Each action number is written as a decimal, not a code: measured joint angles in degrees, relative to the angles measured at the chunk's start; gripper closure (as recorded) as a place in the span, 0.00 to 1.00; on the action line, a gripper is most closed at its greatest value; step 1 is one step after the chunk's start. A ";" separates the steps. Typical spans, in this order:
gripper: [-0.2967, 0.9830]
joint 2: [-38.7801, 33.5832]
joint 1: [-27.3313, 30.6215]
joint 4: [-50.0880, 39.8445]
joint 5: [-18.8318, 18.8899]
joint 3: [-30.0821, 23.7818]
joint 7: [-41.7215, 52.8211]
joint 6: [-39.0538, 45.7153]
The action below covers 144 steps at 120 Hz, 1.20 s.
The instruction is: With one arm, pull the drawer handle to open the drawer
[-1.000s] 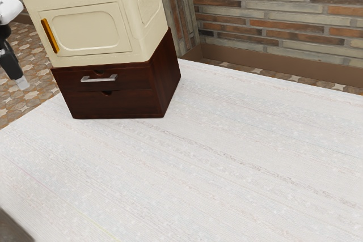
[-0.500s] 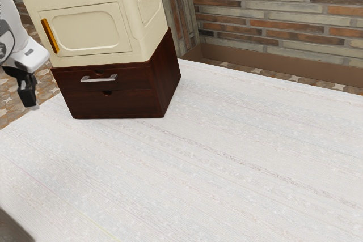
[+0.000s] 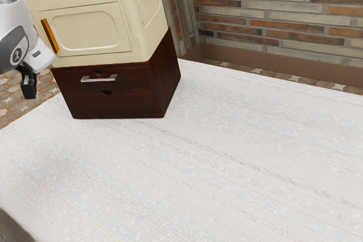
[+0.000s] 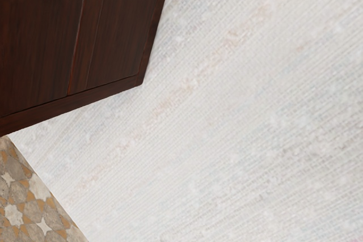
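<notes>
At the exterior view's left edge hangs my black gripper (image 3: 28, 86), to the left of the dark brown drawer cabinet (image 3: 127, 105) and apart from it. How its fingers stand is too unclear to tell. On the upper drawer's front is a silver handle (image 3: 99, 78), with nothing touching it. Both drawer fronts sit flush with the cabinet. In the wrist view, part of the dark cabinet (image 4: 39, 38) stands on the white tabletop.
A cream storage box (image 3: 91, 29) with an orange handle rests on top of the cabinet, close to my hand. The white table (image 3: 227, 157) stretches out in front. Behind stands a brick wall (image 3: 278, 18).
My arm has come farther into the exterior view from its left edge, with the hand moving right and nearer the cabinet, then slightly up. Cabinet and box have not moved.
</notes>
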<state>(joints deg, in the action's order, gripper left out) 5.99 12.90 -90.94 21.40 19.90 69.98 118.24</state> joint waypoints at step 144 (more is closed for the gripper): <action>0.23 7.41 -1.06 -2.29 0.07 -0.93 6.66 15.39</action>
<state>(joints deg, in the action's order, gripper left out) 13.40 11.84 -93.23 21.46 18.96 76.64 133.63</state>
